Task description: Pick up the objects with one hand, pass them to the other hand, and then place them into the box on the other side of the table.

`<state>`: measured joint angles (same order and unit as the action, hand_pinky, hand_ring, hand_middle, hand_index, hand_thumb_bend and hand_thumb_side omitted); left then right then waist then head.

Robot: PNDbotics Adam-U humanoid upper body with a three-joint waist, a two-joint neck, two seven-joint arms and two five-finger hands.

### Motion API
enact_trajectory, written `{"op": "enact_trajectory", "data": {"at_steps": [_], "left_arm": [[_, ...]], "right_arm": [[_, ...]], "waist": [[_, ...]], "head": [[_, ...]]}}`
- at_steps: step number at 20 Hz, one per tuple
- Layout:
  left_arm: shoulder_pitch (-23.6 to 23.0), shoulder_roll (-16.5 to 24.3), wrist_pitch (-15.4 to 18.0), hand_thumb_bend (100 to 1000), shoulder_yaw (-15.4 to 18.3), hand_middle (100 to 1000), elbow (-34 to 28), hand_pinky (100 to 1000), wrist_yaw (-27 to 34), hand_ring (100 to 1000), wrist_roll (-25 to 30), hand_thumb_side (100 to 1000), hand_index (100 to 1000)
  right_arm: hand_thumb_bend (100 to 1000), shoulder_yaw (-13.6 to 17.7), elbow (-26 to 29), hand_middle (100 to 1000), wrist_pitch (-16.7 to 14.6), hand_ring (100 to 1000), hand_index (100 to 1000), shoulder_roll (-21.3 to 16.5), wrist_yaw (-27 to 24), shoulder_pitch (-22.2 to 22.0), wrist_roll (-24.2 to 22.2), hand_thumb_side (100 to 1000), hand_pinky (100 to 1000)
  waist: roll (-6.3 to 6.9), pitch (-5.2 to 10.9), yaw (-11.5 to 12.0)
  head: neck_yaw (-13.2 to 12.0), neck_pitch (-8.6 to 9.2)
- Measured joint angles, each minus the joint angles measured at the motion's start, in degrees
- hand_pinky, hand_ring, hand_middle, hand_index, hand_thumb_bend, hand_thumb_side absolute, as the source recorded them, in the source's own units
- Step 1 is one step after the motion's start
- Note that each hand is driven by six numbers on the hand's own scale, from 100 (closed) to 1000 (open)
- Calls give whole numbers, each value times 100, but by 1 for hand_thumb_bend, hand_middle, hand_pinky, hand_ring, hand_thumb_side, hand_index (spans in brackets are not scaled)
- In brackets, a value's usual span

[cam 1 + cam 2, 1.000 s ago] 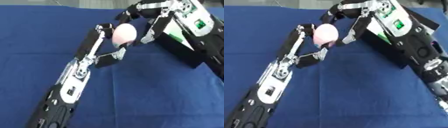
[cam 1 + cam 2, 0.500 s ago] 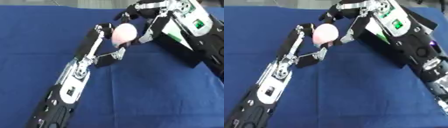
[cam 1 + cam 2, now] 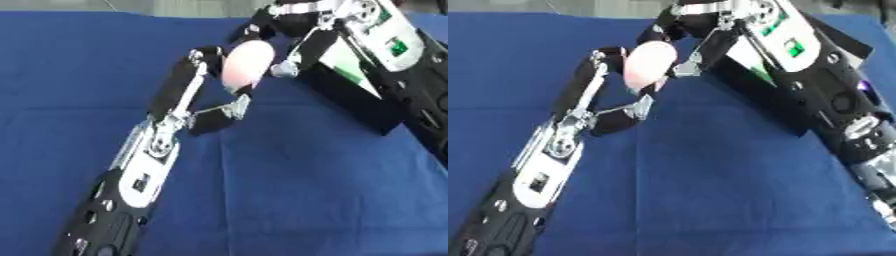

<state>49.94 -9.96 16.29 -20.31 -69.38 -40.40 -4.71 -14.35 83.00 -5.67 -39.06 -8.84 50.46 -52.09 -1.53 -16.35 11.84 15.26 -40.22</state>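
Hovering above the far middle of the blue desk point(image 3: 306, 190), a pale pink egg-shaped object point(image 3: 247, 64) sits between the two hands. The left hand point(image 3: 203, 95) reaches up from the near-left corner, its fingers curled round the object from the left and below. The right hand point(image 3: 293, 25) comes in from the far-right corner, its fingers bent around the object's top and right side, apparently touching it. The object's long axis runs roughly upright, tilted slightly right. Both hands are equally close, so this looks like the handover itself. A black box can be made out under the right arm.
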Motion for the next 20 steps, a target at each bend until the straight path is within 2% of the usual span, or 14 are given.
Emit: {"op": "enact_trajectory", "data": {"at_steps": [2,5,8,11,13,15,20], "left_arm": [[-1,-15,-5,104,0,512,15,575,0,551,-5,208,587],[-6,-16,-38,260,2,532,17,585,2,565,-39,238,645],[-11,-16,-116,352,4,549,27,593,-5,577,-121,277,686],[-22,-16,-247,503,6,583,82,606,-57,601,-241,347,737],[-35,-16,-322,639,6,606,92,615,-98,617,-297,404,772],[-47,-16,-361,696,6,619,110,619,-119,626,-333,427,788],[-57,-16,-390,761,20,632,125,623,-125,637,-464,458,807]], "right_arm": [[249,-4,31,430,44,945,499,0,-51,-1,1,100,805],[274,-21,71,421,64,940,490,-1,-105,-4,9,100,804],[293,-25,120,417,66,937,485,-2,-138,-7,10,100,803],[310,-25,175,414,68,934,481,-2,-169,-8,12,100,802],[313,-24,202,413,70,934,480,-3,-186,-12,11,100,801],[316,-21,213,413,75,934,480,-4,-198,-15,7,100,800],[316,3,214,412,103,935,479,-11,-204,-57,4,100,800]], "waist": [[0,0,0],[0,0,-1],[0,0,-1],[0,0,-1],[0,0,-1],[0,0,-1],[0,0,-1]], "head": [[-3,1],[-35,4],[-65,9],[-100,14],[-108,17],[-123,34],[-154,56]]}}
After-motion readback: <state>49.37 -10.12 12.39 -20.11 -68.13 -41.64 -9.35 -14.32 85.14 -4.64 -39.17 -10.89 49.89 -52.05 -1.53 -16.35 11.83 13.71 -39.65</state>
